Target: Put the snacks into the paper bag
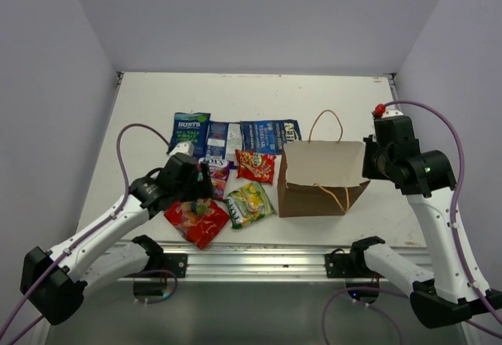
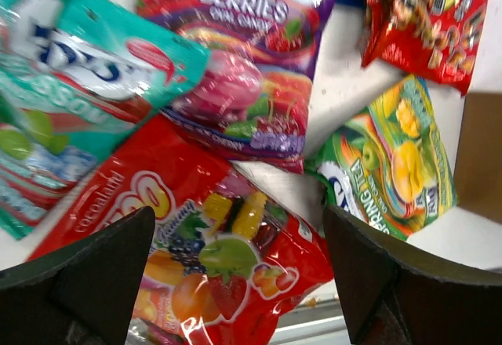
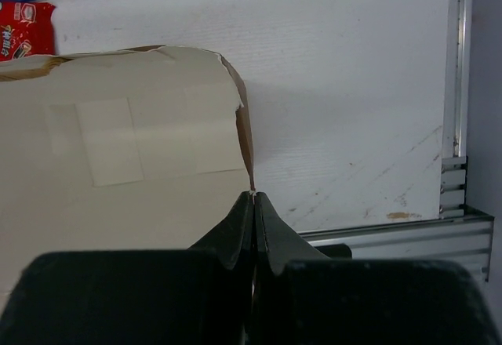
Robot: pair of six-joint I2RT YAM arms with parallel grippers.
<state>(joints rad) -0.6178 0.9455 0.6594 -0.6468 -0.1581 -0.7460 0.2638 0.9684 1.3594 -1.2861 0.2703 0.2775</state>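
Snacks beside paper bag (image 1: 323, 179) on bench (image 1: 259, 94).
Left pincer (image 2: 239, 274) spread above red candy packet (image 2: 212, 259); right pincer (image 3: 253, 213) pinched shut on bag's rim.

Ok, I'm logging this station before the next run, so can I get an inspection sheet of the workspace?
Surface: white table, scuffed near the front rail.
Job's things: paper bag upright, open; snacks grouped to its left, none seen inside.
Clutter: nothing seen.
End effectors: left end effector open above the red fruit packet; right end effector shut on the paper bag's rim.
Cables: purple cables loop off both arms.
Surroundings: plain white walls.
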